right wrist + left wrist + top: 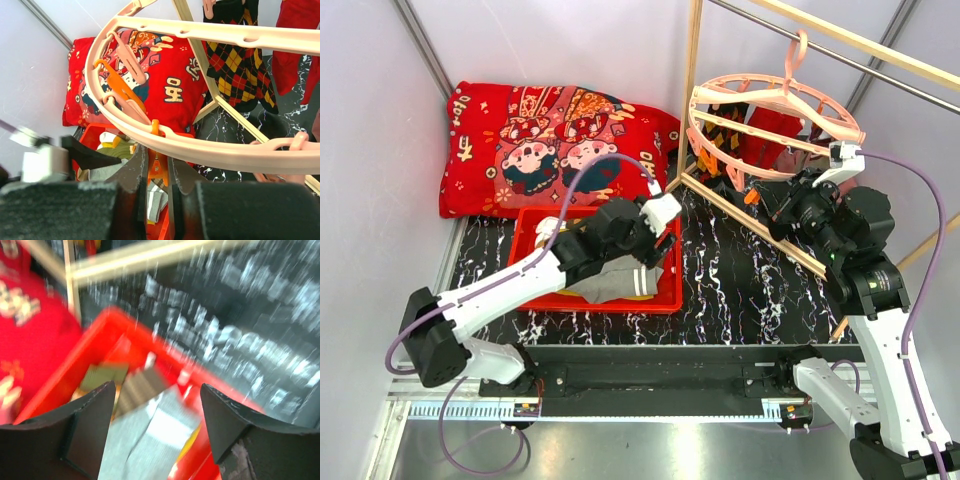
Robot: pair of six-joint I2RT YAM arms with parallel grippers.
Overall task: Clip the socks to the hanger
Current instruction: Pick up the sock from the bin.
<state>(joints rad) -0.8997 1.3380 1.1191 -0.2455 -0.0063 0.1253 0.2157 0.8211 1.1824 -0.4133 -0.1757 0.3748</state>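
While the right gripper (157, 172) pinches an orange clip (156, 161) on the hanger (210, 150), the left gripper (157, 407) hangs wide over socks (150, 440); hanger sway could free it.

Left arm (510, 285): white shells are covering the long links, and rounded black housings are sitting at the joints. A purple cable (566, 192) is running up to a white camera block at the wrist. Left gripper (157, 425): its fingers (92, 432) are showing as matte black wedges with flat inner faces and lightly scuffed edges.

Right arm (880, 350): the same white links are showing, with bulky black housings near the wrist. Its own purple cable (941, 225) is arcing along the outer side. Right gripper (157, 167): dark fingers (135, 170) are narrowing to thin tips, and a grey, felt-like surface is covering the near body.
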